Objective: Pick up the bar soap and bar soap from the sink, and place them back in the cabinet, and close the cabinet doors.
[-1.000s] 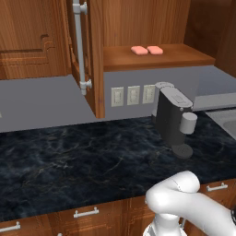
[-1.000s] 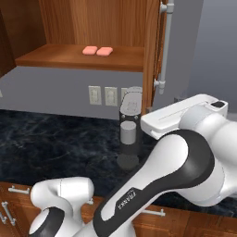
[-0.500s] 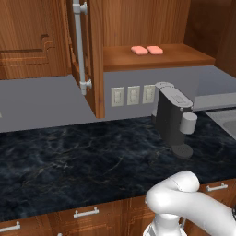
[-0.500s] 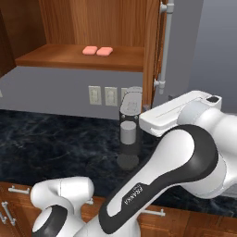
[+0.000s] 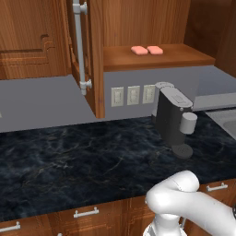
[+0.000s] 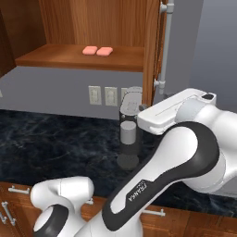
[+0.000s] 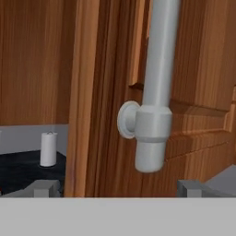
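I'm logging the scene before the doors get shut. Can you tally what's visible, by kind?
Bar soaps on the cabinet shelf: 2
Open cabinet doors with bar handles: 2
Coffee machine on the counter: 1
Wall outlets: 3
Total: 8

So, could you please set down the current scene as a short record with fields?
bar soaps: two, side by side on the cabinet shelf
cabinet doors: both open; left door, right door
hand: close in front of the lower end of the right door's bar handle, fingertips apart, nothing between them
counter: dark marble, coffee machine standing on it
wall: outlets below the shelf
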